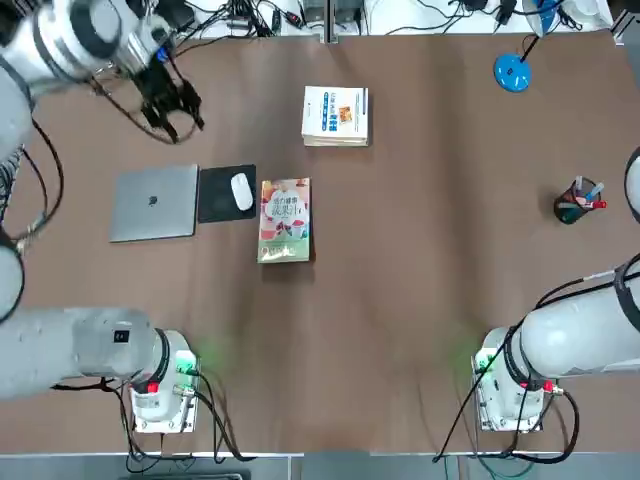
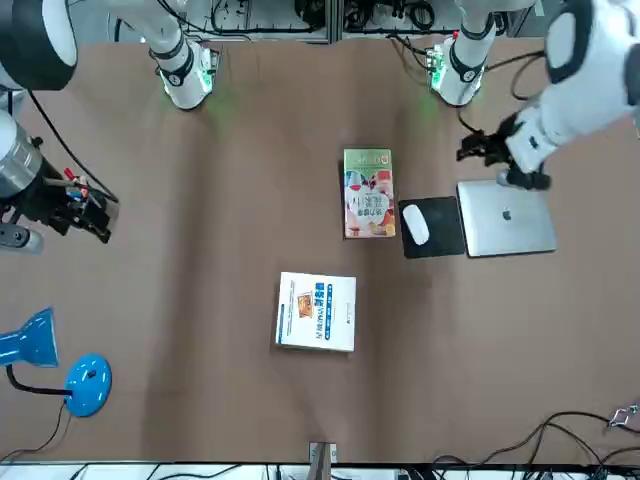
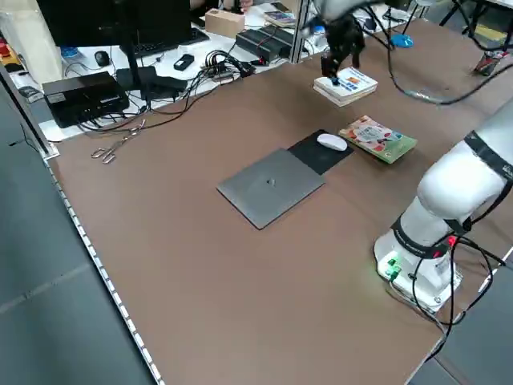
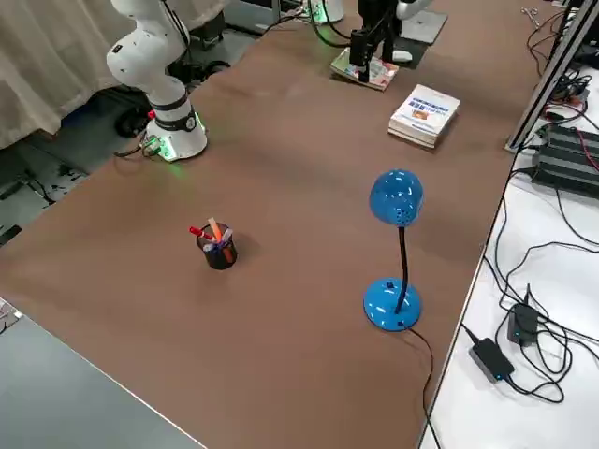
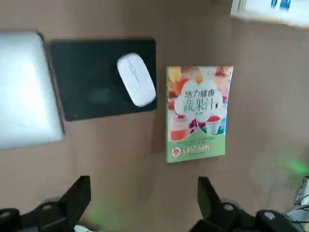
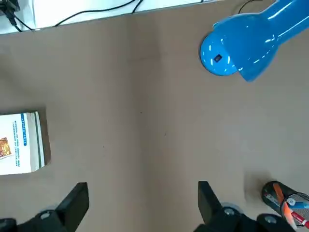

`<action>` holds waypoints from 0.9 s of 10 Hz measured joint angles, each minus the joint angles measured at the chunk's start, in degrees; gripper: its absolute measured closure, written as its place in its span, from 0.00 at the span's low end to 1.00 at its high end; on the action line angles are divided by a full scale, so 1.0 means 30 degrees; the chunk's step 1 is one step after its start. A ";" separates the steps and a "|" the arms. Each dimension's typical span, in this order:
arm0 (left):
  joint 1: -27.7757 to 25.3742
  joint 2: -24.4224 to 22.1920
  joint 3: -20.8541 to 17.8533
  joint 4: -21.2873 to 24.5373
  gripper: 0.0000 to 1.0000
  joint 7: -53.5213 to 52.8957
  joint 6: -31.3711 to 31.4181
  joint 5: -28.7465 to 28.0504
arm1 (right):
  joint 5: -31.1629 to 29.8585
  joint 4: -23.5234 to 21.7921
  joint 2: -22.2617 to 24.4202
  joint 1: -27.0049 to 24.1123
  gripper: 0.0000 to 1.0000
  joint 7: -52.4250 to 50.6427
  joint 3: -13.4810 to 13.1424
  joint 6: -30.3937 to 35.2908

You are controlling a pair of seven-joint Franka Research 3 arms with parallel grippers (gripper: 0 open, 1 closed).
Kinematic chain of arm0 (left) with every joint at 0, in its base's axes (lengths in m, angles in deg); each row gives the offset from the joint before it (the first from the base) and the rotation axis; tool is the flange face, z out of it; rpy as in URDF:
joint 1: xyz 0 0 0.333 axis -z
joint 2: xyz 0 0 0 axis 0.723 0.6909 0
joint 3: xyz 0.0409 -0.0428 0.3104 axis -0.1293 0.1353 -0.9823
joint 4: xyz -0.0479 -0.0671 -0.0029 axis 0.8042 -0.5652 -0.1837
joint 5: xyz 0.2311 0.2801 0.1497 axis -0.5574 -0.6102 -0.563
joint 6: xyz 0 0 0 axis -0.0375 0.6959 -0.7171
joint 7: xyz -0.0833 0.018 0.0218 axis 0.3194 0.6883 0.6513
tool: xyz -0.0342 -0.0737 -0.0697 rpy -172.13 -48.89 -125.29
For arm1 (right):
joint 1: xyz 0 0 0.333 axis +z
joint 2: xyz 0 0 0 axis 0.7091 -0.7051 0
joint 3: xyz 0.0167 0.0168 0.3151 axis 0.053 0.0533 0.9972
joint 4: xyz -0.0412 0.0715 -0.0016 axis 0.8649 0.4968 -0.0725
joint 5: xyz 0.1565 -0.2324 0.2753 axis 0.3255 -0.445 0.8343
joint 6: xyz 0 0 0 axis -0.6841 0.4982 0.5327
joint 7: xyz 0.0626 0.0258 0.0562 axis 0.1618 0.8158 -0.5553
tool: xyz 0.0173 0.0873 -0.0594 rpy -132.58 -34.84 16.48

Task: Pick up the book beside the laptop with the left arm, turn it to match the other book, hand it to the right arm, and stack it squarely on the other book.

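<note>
Two books lie flat on the brown table in the top view, both to the right of the closed silver-grey rectangular laptop (image 1: 154, 204). The thin colourful book with the green, orange and red illustrated cover (image 1: 285, 221) is the nearer to it, its green end towards the robot. A black rectangular mouse pad (image 1: 226, 205) with a white oval mouse (image 1: 242, 192) sits just beside the laptop, between it and that book. The thicker white-covered book with blue text (image 1: 336, 116) is farther right of the laptop and farther from the robot. The left arm's black two-finger gripper (image 1: 172, 105) hangs above the table, beyond the laptop's far edge.

In the front view, the right arm's dark two-finger gripper (image 2: 75, 208) is raised well to the left of the laptop.

In the left side view, the colourful book lies past the pad from the laptop, untouched.

The right side view shows the right gripper partly in front of the laptop.

In the left wrist view, the left gripper's fingers are spread, released and holding nothing.

In the right wrist view, the right gripper's fingers stand apart too, with nothing grasped.
</note>
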 joint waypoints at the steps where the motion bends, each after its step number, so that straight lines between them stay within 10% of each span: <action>1: 0.0021 -0.0382 0.1055 0.1822 0.02 0.0044 0.1072 0.0657 | 0.0000 0.0046 0.0001 -0.0006 0.00 0.0000 -0.0013 0.0000; 6: 0.0104 0.2424 0.5925 0.5881 0.01 -0.0746 0.8404 0.6800 | 0.0000 0.0078 0.0001 -0.0018 0.00 -0.0001 -0.0045 -0.0002; 9: -0.0680 0.5459 0.6034 0.6908 0.03 -0.8265 0.9477 1.2242 | 0.0000 0.0054 0.0000 0.0017 0.00 -0.0006 0.0001 0.0100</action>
